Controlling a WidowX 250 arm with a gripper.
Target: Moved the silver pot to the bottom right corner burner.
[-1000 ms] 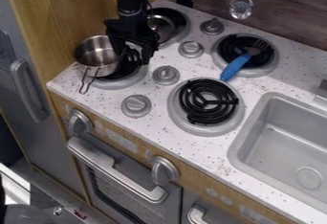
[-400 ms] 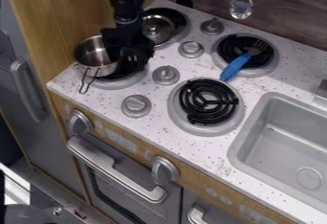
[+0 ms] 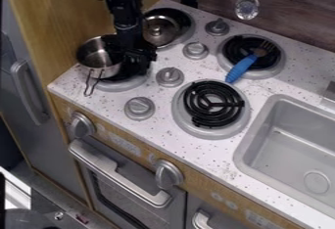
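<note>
In the upper left of the frame, the silver pot (image 3: 95, 67) is shiny and round, with its hollow inside showing and 1 wire handle (image 3: 89, 83) pointing down the frame. It sits partly over the left burner (image 3: 122, 86). Just right of it hangs the black gripper (image 3: 138, 65), over the same burner; whether it is spread or closed on the pot, I cannot tell. At upper center is a silver lid (image 3: 158, 33). 4 gray knobs (image 3: 170, 77) run between the burners. Right of center is a black coil burner (image 3: 213, 103), then a blue-handled fork (image 3: 242, 68) on another burner (image 3: 270, 63), and a gray sink (image 3: 288, 147) at lower right.
</note>
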